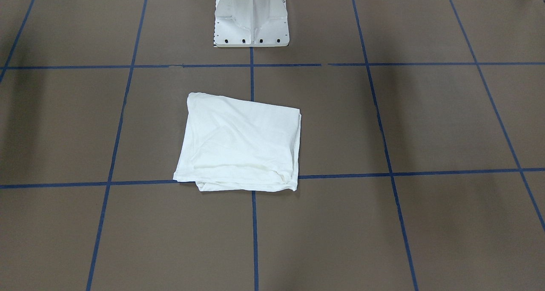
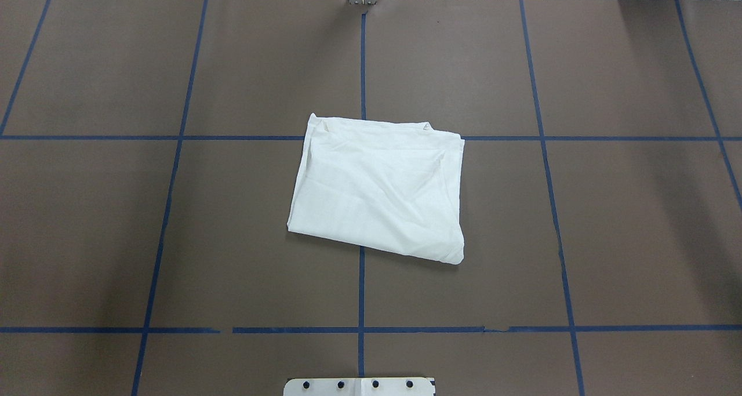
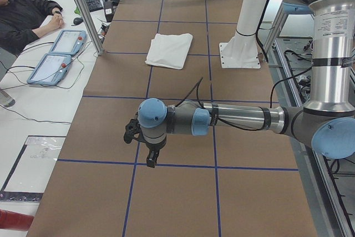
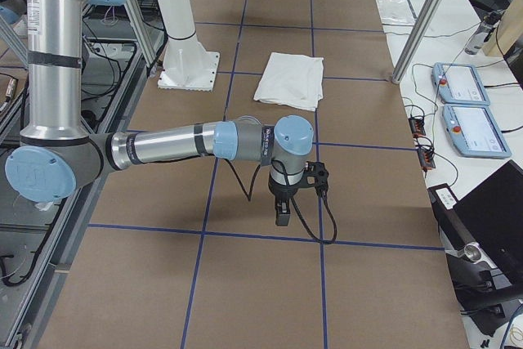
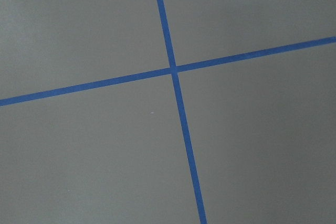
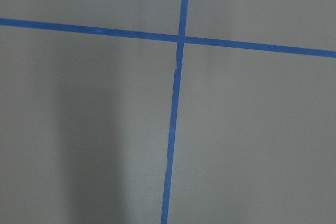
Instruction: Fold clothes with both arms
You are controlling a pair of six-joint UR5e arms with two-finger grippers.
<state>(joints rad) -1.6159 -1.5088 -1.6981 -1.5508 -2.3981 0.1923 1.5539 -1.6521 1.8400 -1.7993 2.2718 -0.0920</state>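
Note:
The clothes, a single white shirt, lie folded into a rough rectangle in the middle of the brown table, in front of the pedestal, with nothing touching them. In the side views the shirt is far from both arms. The left arm reaches over the table's left end, and its gripper points down above a blue tape line. At the right end, the right arm holds its gripper the same way. I cannot tell whether either gripper is open or shut. Both wrist views show only table and tape.
The white pedestal base stands at the robot's edge. Blue tape divides the table into squares. A person sits beside the table near two teach pendants. An aluminium post stands at the far edge.

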